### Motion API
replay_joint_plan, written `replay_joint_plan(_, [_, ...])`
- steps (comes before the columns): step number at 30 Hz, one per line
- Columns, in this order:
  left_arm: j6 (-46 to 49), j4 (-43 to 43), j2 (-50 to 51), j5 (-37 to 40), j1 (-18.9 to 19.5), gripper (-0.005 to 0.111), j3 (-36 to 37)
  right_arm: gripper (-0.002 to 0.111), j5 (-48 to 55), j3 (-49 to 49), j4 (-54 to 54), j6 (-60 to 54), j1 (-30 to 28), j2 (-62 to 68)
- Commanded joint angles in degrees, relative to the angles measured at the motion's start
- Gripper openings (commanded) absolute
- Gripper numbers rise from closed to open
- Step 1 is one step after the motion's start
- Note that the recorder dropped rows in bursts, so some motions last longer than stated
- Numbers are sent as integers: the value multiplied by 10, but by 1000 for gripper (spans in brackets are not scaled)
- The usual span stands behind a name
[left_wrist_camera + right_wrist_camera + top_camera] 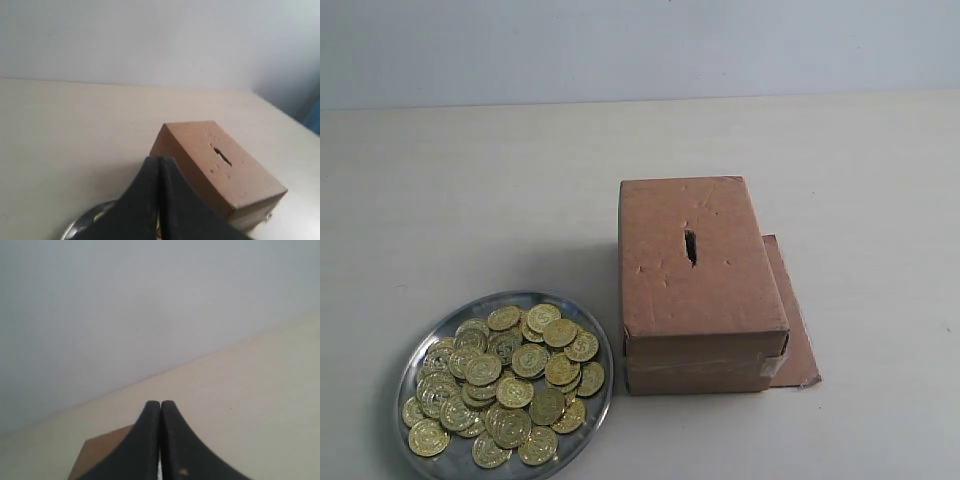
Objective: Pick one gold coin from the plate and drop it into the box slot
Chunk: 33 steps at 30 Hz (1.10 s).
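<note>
The silver plate (588, 342) sits at the front left of the table, heaped with several gold coins (515, 375). To its right stands the brown cardboard box (695, 290), with the dark slot (690, 246) in its top face. Neither gripper shows in the exterior view. In the left wrist view my left gripper (159, 161) is shut and holds nothing; the box (235, 172) with its slot (222, 156) lies beyond it, and the plate's rim (82, 222) peeks out beside the fingers. My right gripper (160, 404) is shut and holds nothing, with a corner of the box (100, 450) beside it.
A flat brown cardboard sheet (794, 330) lies under the box and sticks out on its right. The pale table (470, 200) runs back to a plain light wall (640, 45).
</note>
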Motion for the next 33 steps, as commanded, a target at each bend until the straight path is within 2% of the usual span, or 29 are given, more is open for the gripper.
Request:
replay_joint_plan(1, [166, 1, 123, 80, -3, 0, -84, 0, 83, -79, -1, -95, -2, 94])
replay_joint_plan(6, [265, 2, 274, 105, -7, 0, -158, 0, 188, -177, -2, -198, -2, 230])
replay_joint_plan(10, [370, 39, 391, 147, -48, 0, -208, 0, 251, -234, -1, -217, -2, 340])
replay_joint_plan(15, [483, 163, 520, 137, -158, 0, -249, 0, 253, -259, 15, -254, 36, 453])
replay_joint_plan(19, [551, 328, 596, 110, -277, 0, -254, 0, 247, -260, 11, -273, 85, 521])
replay_joint_plan(22, [539, 462, 627, 85, -351, 0, -254, 0, 243, -260, 9, -282, 111, 551])
replay_joint_plan(23, [536, 496, 633, 79, -364, 0, -254, 0, 240, -260, 9, -282, 118, 555])
replay_joint_plan(25, [530, 523, 646, 61, -384, 0, -254, 0, 238, -260, 12, -282, 125, 556])
replay_joint_plan(29, [530, 525, 650, 50, -384, 0, -254, 0, 238, -260, 12, -282, 125, 550])
replay_joint_plan(31, [541, 525, 650, 50, -384, 5, -254, 0, 238, -260, 12, -282, 125, 549])
replay_joint_plan(33, [577, 525, 650, 50, -384, 17, -254, 0, 237, -260, 13, -282, 125, 548])
